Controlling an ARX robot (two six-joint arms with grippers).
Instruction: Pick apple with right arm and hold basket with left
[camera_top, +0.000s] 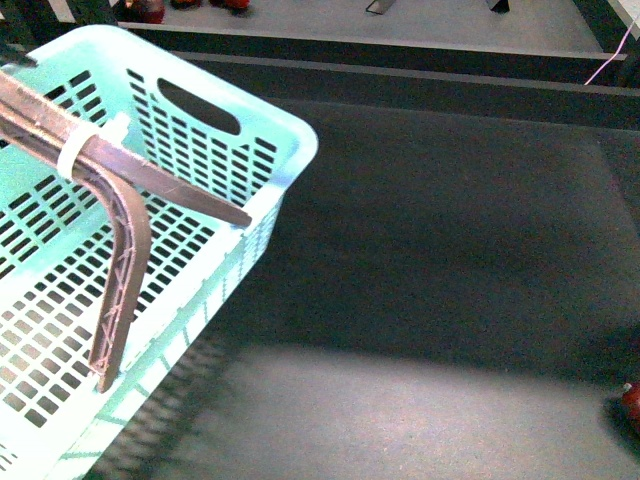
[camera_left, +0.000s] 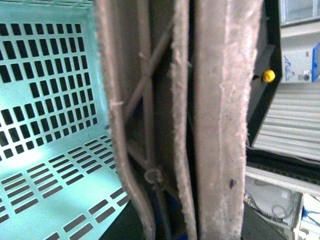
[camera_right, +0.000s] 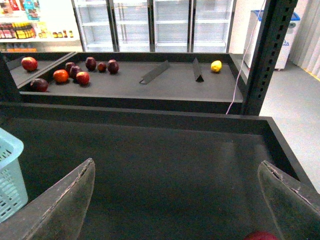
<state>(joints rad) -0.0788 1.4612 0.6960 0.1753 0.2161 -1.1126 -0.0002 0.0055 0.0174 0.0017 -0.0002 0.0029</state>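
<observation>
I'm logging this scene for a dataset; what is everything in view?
Pale mint slotted plastic basket: one, aqua, left on dark near tray.
Brown-grey ribbed left pincer fingers: two, bound by white tie, across basket.
Bright red round apple: one, near tray's right edge.
Red and maroon round fruits: about nine, clustered on far tray.
Yellow round fruit: one, far tray, apart from them.
Dark folded dividers: two, far tray, between those.
Glass-door fridges: white, background.
Right pincer: grey, open, over near tray.
Left pincer: brown-grey, across basket.
</observation>
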